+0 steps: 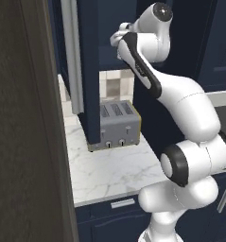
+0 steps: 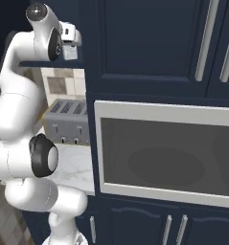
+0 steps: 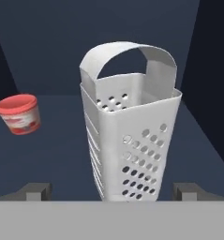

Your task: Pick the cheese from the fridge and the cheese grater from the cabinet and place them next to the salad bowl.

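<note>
Claw (image 3: 111,191): jaws fully spread, nothing held; one finger tip on each side of the grater base, not touching.
Cheese grater (image 3: 130,140): upright on the dark cabinet shelf (image 3: 57,150), centred between the finger tips, arched handle on top.
Red tub (image 3: 19,114): on the same shelf, well apart from the grater.
Toaster (image 1: 118,125): on the marble table (image 1: 114,170), below the cabinet.
Arm: raised, hand inside the upper cabinet.

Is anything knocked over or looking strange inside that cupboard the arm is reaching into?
Nothing stands out. The cheese grater stands upright on the dark shelf, between the open gripper fingertips. A small red tub sits apart from it and looks tilted, though that may be the camera's angle. No spill or damage shows.
</note>
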You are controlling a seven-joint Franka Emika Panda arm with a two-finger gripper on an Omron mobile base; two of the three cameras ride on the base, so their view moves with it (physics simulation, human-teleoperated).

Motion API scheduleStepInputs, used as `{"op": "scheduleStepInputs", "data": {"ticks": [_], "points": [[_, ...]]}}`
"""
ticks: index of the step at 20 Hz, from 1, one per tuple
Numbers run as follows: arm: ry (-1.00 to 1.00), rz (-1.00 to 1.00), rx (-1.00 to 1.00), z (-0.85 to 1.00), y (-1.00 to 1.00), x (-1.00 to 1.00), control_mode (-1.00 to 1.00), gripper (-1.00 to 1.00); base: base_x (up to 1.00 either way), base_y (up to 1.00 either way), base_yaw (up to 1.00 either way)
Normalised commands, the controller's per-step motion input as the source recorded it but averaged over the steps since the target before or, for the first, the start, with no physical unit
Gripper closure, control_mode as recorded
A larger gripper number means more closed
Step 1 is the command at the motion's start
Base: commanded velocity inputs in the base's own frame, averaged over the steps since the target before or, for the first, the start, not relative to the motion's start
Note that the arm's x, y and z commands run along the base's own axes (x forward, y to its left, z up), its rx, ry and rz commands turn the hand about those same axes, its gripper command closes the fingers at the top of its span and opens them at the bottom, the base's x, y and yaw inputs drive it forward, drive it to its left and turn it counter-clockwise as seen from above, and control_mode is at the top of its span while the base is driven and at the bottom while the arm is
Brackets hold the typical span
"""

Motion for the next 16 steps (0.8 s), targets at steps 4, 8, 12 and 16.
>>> {"op": "scheduleStepInputs", "data": {"ticks": [4,8,12,16], "points": [[-0.03,0.0,0.0,-0.16,0.0,0.29,-1.0,-1.0,0.0,0.0,0.0],[-0.03,0.0,0.0,-0.1,0.01,0.27,-1.0,-1.0,0.0,0.0,0.0],[-0.01,0.0,0.0,-0.09,0.02,0.27,-1.0,-1.0,0.0,0.0,0.0],[0.0,0.0,0.0,-0.02,0.02,0.21,-1.0,-1.0,0.0,0.0,0.0]]}}
